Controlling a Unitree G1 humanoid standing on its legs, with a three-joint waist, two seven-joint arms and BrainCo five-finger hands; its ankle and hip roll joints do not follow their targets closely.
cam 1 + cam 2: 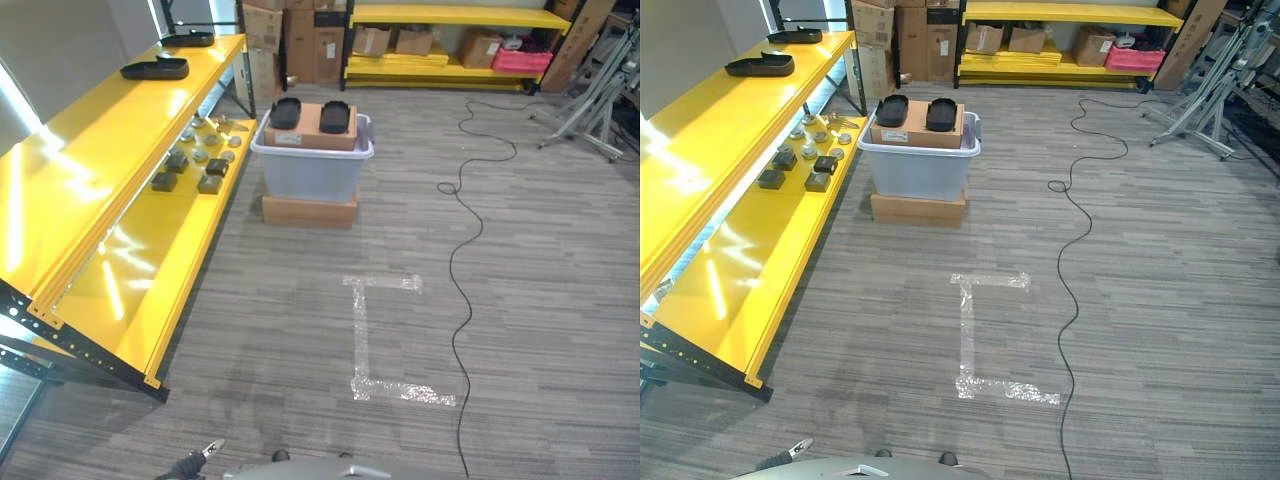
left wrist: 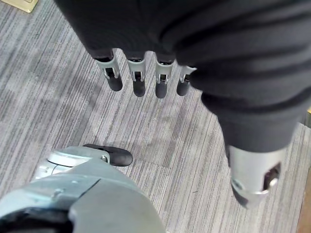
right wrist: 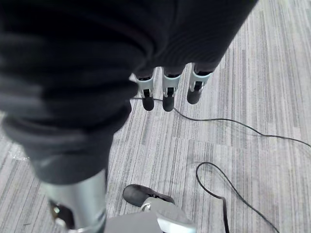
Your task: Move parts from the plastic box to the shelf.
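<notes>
**Standing well back from the box, both hands empty**

Largest first: the yellow shelf runs along our left, its lower deck holding small dark and metal parts at the far end and two black trays on top. Far ahead, just right of the shelf, sits the plastic box, raised on a flat carton, with a cardboard carton and two black parts on top.

Our left hand and right hand hang over carpet, fingers straight, holding nothing.

Risks, as we judge them: the floor cable on the right could snag a step, and the shelf's near corner could be clipped on approach.

No writing is legible to us; the carton's label is too small.
</notes>
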